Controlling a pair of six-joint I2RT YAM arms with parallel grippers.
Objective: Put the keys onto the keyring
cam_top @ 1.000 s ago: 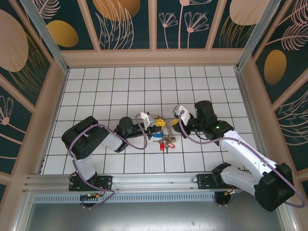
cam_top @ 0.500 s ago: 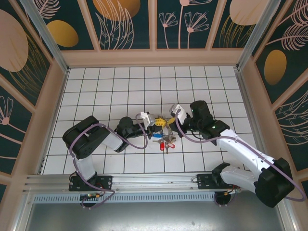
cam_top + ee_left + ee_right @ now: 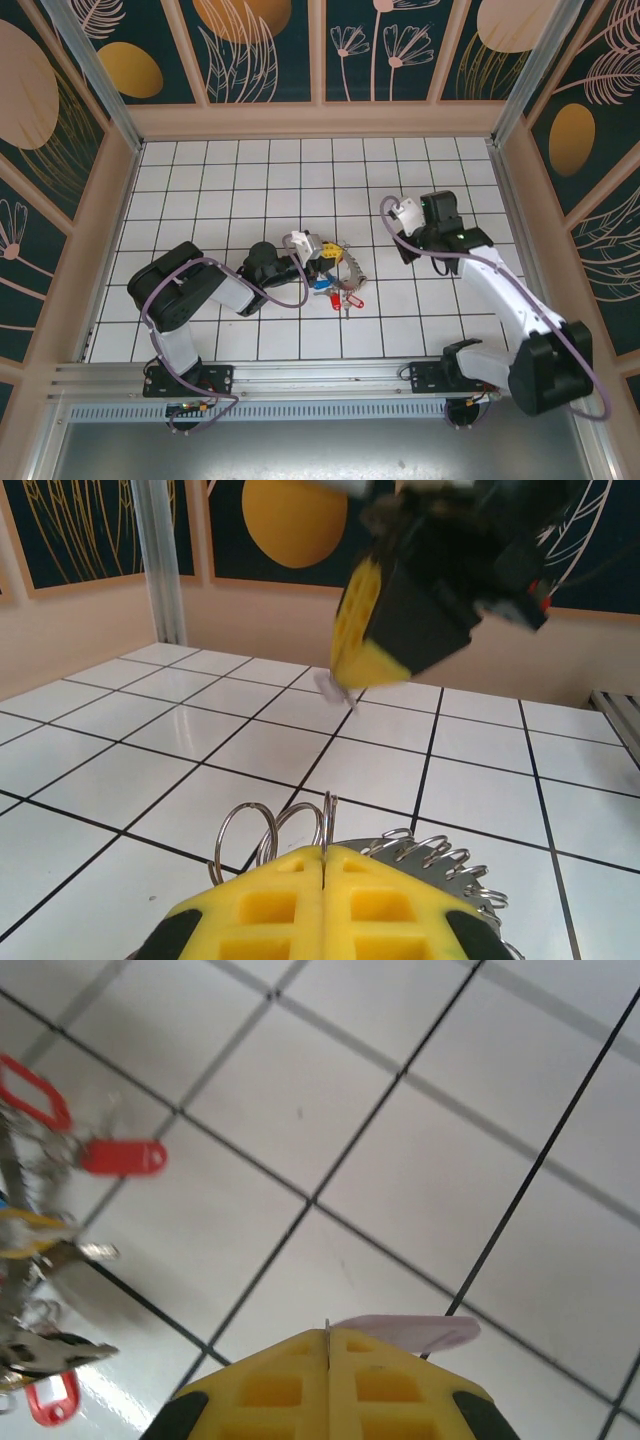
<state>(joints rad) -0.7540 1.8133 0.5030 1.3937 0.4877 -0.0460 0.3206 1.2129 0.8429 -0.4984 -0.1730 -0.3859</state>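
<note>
Now the right claw, pinching a pale-tagged key, has backed off the keyring. Left claw clamps that ring; threading pending.

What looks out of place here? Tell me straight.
Nothing is spilled or broken. The keys lie in a tangled heap by the keyring, which the left gripper pinches. Oddest: the right gripper, off to the side of the heap, is shut on just a pale tag; no key blade shows.
</note>
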